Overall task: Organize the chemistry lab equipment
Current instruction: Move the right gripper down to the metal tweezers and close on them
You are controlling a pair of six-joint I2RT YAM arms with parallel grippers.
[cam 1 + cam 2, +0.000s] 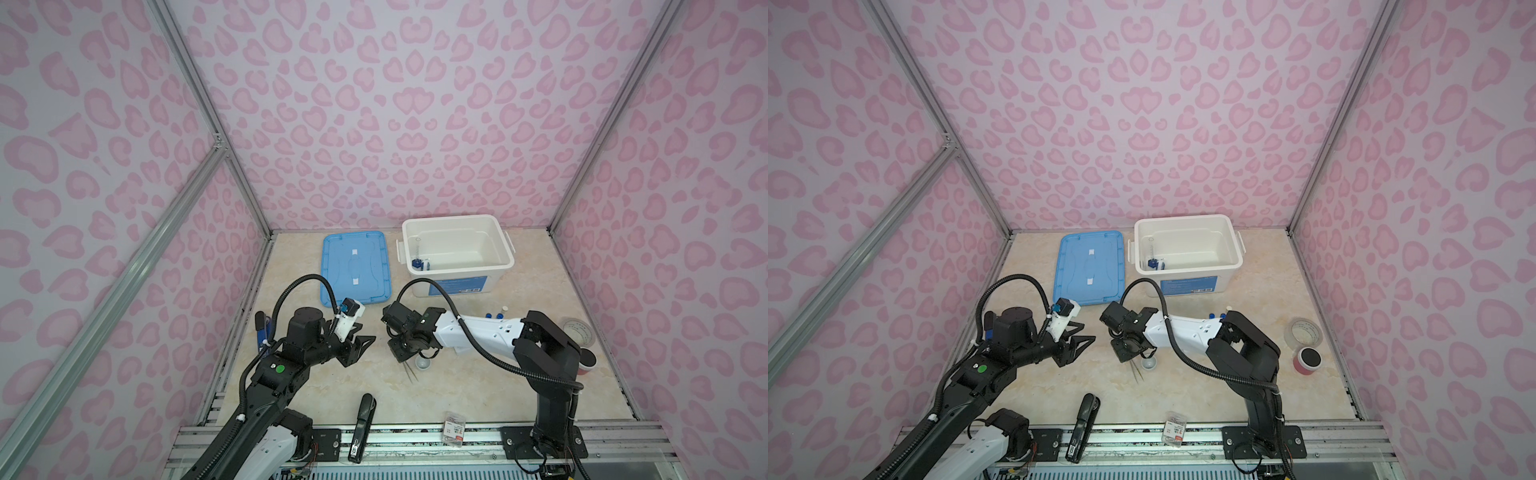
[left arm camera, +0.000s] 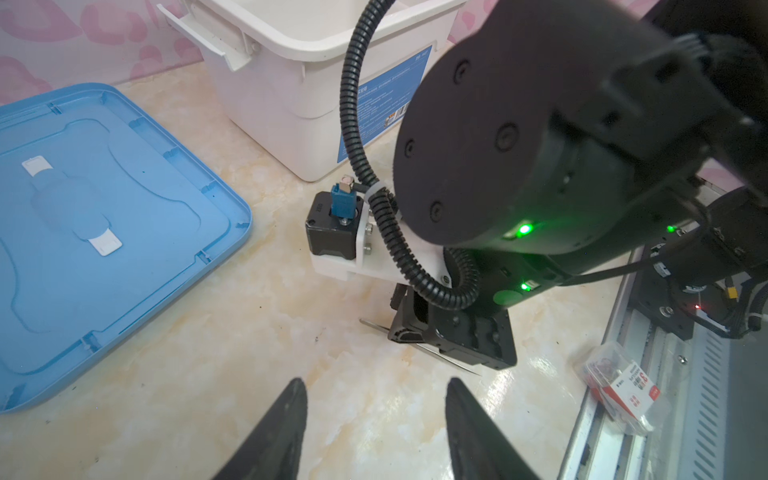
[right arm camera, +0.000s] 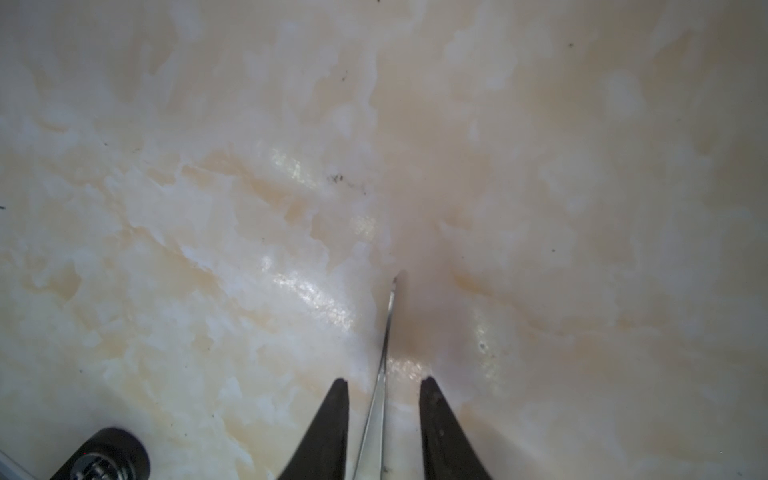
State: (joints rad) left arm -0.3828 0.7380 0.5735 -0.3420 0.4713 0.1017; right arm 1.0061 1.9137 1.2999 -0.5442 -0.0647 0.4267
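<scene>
Pink leopard-print walls (image 1: pixel 415 104) on lilac ground are closing in the cell at back, left & right. Alu profile posts (image 1: pixel 214 124) are running up both back corners, w/ a diagonal brace (image 1: pixel 124 282) crossing the left wall. A cream marble-look tabletop (image 1: pixel 478 395) is serving as the floor; it's looking glossy, w/ soft white glints (image 3: pixel 307 291) & a few dark specks showing up close. A slotted alu rail (image 1: pixel 415 440) is lining the near edge. Light is falling even & diffuse from above, throwing only faint shadows. No windows are showing.
</scene>
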